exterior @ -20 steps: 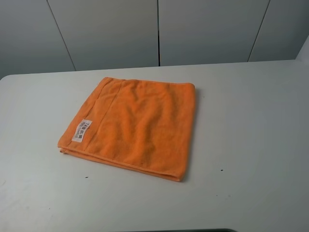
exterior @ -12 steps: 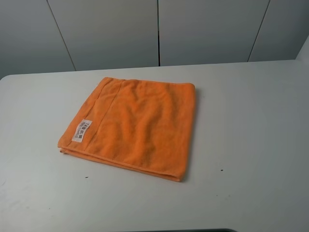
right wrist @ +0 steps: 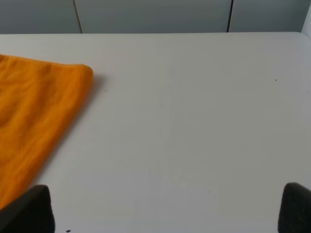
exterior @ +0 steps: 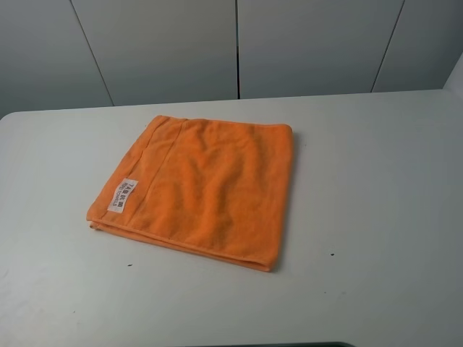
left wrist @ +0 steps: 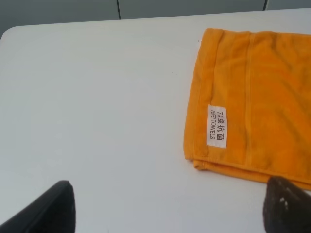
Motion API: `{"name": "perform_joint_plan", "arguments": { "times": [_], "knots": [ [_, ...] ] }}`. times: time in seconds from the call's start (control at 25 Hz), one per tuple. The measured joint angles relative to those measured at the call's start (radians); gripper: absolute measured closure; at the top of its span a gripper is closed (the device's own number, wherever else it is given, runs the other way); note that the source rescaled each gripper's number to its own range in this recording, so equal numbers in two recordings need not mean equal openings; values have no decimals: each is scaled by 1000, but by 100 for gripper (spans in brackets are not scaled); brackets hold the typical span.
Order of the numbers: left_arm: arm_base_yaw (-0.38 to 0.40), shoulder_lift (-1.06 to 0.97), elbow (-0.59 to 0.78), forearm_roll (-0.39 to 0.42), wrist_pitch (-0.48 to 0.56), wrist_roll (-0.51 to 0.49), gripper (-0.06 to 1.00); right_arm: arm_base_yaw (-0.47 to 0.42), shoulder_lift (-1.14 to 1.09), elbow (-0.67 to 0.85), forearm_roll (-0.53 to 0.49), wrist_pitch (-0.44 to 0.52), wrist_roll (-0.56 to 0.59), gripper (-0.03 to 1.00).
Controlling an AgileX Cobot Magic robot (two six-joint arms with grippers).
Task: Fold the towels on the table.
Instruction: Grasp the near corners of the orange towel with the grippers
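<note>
Left gripper: my left gripper is spread wide with nothing between its two dark fingers. It hangs over bare table, just short of the towel's near-left corner.
Label: the white label sits by the towel's left edge, toward that near corner. It is the landmark closest to my left fingers.
Towel: the orange towel lies flat, left of the table's middle. It is turned a little, so its left edge slants from near-left to far-right. Stacked layers along the near edge suggest it is already folded at least once.
Long axis: it looks close to square, and I cannot tell which side is longer.
Table: the table is white, with a few dark specks.
Right gripper: my right gripper is likewise wide apart and empty. It is over bare table, with the towel's right edge off to its left.
Nearer arm: the left, I judge. The towel lies ahead and right of my left gripper, while my right must reach leftward across open table.
</note>
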Motion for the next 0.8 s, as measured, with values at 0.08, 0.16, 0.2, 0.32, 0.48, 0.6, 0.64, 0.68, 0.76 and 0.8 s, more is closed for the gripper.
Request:
{"name": "perform_joint_plan", "arguments": {
  "times": [0.08, 0.16, 0.2, 0.32, 0.48, 0.6, 0.64, 0.68, 0.76, 0.8],
  "knots": [
    [0, 0, 0, 0, 0, 0, -6, 0, 0, 0, 0, 0, 0, -3],
    [0, 0, 0, 0, 0, 0, -6, 0, 0, 0, 0, 0, 0, -3],
    [0, 0, 0, 0, 0, 0, -6, 0, 0, 0, 0, 0, 0, -3],
    [0, 0, 0, 0, 0, 0, -6, 0, 0, 0, 0, 0, 0, -3],
    [0, 0, 0, 0, 0, 0, -6, 0, 0, 0, 0, 0, 0, -3],
    [0, 0, 0, 0, 0, 0, -6, 0, 0, 0, 0, 0, 0, -3],
    [0, 0, 0, 0, 0, 0, -6, 0, 0, 0, 0, 0, 0, -3],
    [0, 0, 0, 0, 0, 0, -6, 0, 0, 0, 0, 0, 0, -3],
    [0, 0, 0, 0, 0, 0, -6, 0, 0, 0, 0, 0, 0, -3],
    [0, 0, 0, 0, 0, 0, -6, 0, 0, 0, 0, 0, 0, -3]
  ]
}}
